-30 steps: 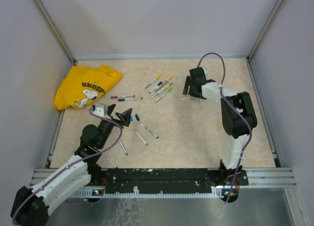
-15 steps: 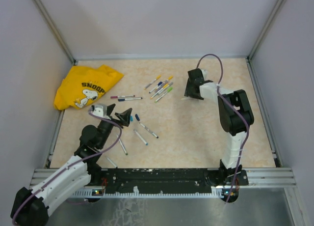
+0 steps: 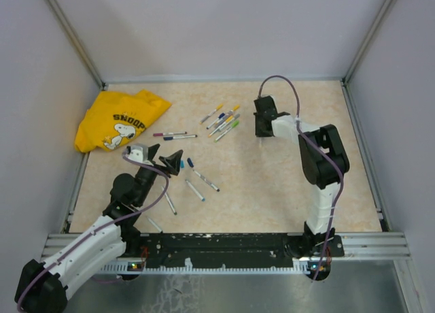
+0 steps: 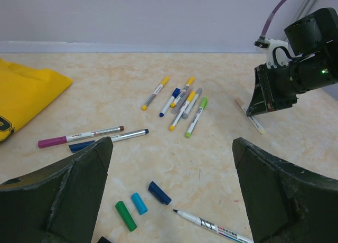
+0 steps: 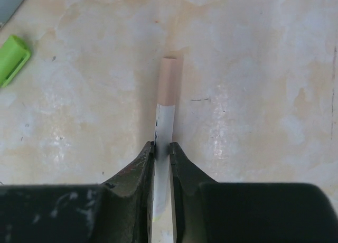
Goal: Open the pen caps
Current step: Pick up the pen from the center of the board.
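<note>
My right gripper [image 3: 262, 130] [image 5: 162, 148] is shut on the grey-white barrel of a pen [image 5: 165, 124] at the table's right. The pen's beige cap [image 5: 170, 79] sticks out past the fingertips. In the left wrist view this pen [image 4: 252, 119] lies low on the table under the right gripper [image 4: 257, 110]. My left gripper [image 3: 165, 160] [image 4: 171, 145] hangs open above three loose pen caps: green [image 4: 125, 215], light blue [image 4: 139, 203] and dark blue [image 4: 159, 193]. An uncapped pen [image 4: 211, 224] lies beside them. Several capped pens [image 3: 223, 121] [image 4: 182, 103] lie in a cluster at the centre back.
A yellow Snoopy shirt [image 3: 119, 119] [image 4: 21, 95] lies crumpled at the back left. A pink-capped pen and a blue-ended pen [image 3: 173, 135] [image 4: 90, 134] lie next to it. More bare pens [image 3: 200, 184] lie near the left arm. A lime cap [image 5: 13, 58] lies left of the right gripper.
The right gripper has shifted a little left and closed its jaws on the beige-capped pen. The left arm has not moved.
</note>
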Controlling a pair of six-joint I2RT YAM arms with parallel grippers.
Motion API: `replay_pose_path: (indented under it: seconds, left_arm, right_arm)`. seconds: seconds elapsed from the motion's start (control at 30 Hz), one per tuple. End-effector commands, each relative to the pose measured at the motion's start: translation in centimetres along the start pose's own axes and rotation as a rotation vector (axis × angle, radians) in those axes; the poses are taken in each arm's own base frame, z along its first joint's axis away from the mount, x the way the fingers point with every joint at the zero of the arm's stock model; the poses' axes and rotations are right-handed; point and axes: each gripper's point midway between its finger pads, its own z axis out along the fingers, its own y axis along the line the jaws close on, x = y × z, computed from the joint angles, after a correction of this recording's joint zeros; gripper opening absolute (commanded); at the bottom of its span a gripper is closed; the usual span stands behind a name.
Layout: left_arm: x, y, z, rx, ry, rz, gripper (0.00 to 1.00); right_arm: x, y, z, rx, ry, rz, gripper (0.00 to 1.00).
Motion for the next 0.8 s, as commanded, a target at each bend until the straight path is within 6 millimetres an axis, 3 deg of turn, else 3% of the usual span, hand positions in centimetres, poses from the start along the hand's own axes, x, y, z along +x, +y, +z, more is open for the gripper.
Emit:
replay_pose_path:
  seconds: [0.0,0.33,0.77]
  left_arm:
    - [-0.9,0.0,0.0,-0.002,-0.040,-0.014,1.00]
    - [-0.9,0.0,0.0,-0.001,-0.041,-0.013,1.00]
    - [-0.9,0.1,-0.2,-0.003,-0.048,-0.015,1.00]
  right_arm:
    - [-0.8,1.9,-0.4,-0.082,-0.012,-0.162,0.11]
    - [2.4,2.3,-1.6,-0.225,0.105,-0.442,0.12]
    - [6.2,2.9,-4.0,-0.419,0.193,-0.649,0.16]
